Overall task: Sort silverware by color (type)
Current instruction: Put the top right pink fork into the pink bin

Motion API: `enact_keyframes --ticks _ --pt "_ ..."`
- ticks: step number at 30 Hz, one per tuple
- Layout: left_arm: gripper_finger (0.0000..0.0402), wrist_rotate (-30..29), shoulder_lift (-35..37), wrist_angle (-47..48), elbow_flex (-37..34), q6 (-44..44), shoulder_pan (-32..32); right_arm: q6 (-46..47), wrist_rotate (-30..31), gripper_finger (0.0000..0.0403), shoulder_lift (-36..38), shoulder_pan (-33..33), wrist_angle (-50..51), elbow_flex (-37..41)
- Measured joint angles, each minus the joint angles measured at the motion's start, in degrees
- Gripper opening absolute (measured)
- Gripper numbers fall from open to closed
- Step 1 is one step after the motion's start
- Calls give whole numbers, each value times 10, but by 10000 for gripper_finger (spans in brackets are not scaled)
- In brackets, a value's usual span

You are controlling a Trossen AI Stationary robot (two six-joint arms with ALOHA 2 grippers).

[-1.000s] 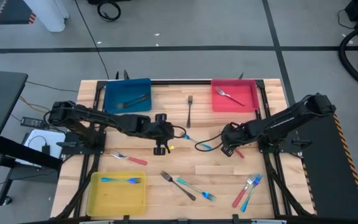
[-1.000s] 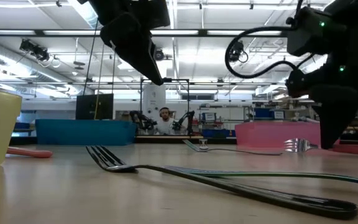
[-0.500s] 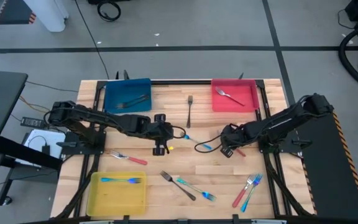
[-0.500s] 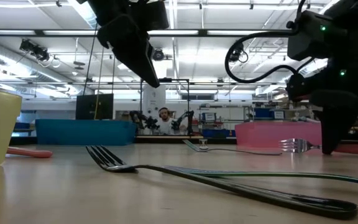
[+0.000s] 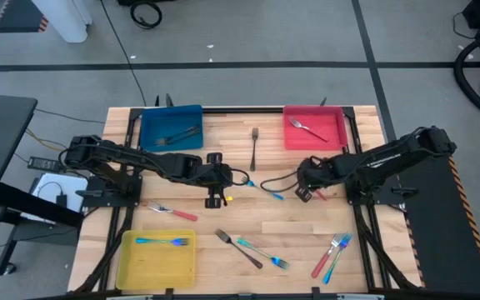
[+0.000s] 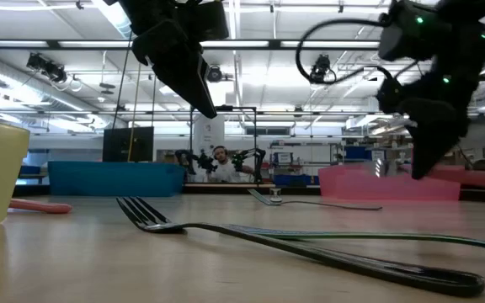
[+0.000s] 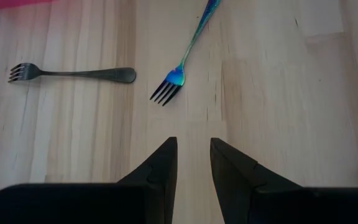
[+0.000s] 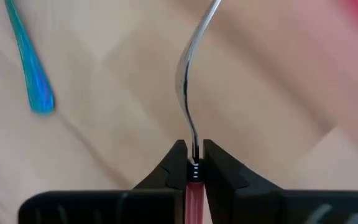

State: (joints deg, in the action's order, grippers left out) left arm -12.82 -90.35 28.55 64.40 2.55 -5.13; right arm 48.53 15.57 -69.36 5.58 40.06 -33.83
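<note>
So the red-handled fork (image 8: 191, 118) is now pinched tight in the right gripper (image 8: 193, 163) and lifted off the table (image 5: 307, 229), just below the red tray (image 5: 288, 137). A second ago it was lying flat. One more piece looks sorted soon. Left gripper (image 7: 193, 163) is parked mid-table, fingers apart, empty.

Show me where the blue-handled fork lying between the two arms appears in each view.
High view: blue-handled metal fork, table centre.
Low view: cannot tell.
Left wrist view: fork, tines and part of the handle.
Right wrist view: handle end only.
Shared landmark: red square tray.
</note>
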Motion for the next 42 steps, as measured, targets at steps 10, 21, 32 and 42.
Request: enact_keyframes --ticks 10,21,32,42 --pt "96 0 0 -5 0 1 0 -223 93 39 41 -124 31 -97" --pt "96 0 0 -5 0 2 0 -486 160 42 39 -340 -13 -119" --pt "96 0 0 -3 0 -2 0 -567 74 43 9 -455 -149 -68" --pt "96 0 0 -3 0 -26 0 -563 39 55 -32 -496 -147 -48"
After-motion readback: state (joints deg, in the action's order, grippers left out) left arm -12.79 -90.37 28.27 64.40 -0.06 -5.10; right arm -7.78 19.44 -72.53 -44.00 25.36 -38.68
